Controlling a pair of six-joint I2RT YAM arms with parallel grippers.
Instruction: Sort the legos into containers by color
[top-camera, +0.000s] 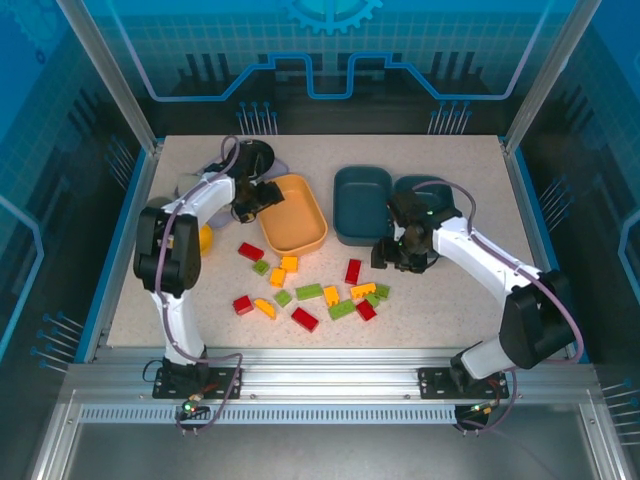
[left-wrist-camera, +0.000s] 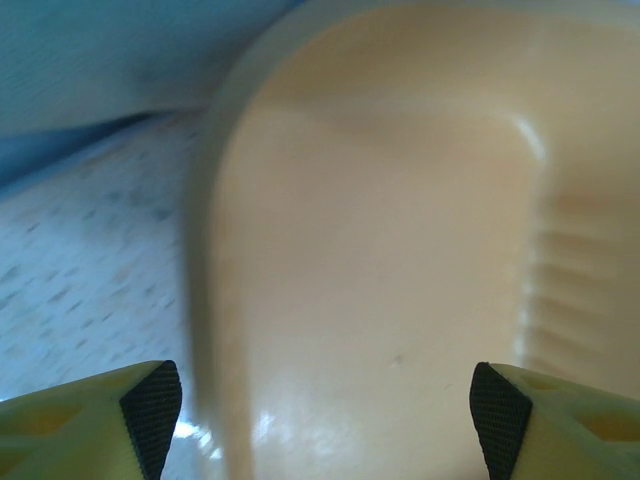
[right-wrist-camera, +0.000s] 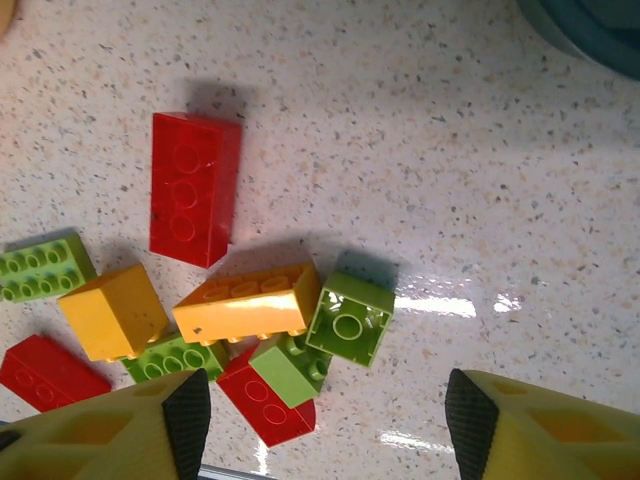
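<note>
Several red, orange and green legos (top-camera: 309, 292) lie scattered on the table's middle and front. The orange-yellow container (top-camera: 300, 225) stands at the back left, with two dark teal containers (top-camera: 362, 203) (top-camera: 428, 187) to its right. My left gripper (top-camera: 250, 203) hangs open over the orange container's left rim (left-wrist-camera: 215, 300), nothing between its fingers (left-wrist-camera: 150, 410). My right gripper (top-camera: 400, 258) is open above the table, just right of the brick cluster. Near it lie an upturned green brick (right-wrist-camera: 348, 320), an orange brick (right-wrist-camera: 245, 305) and a long red brick (right-wrist-camera: 195, 188).
A small yellow bowl (top-camera: 205, 238) sits by the left arm. A dark round object (top-camera: 252, 155) stands at the back left. The teal container's edge (right-wrist-camera: 590, 30) is close to my right gripper. Blue walls fence the table.
</note>
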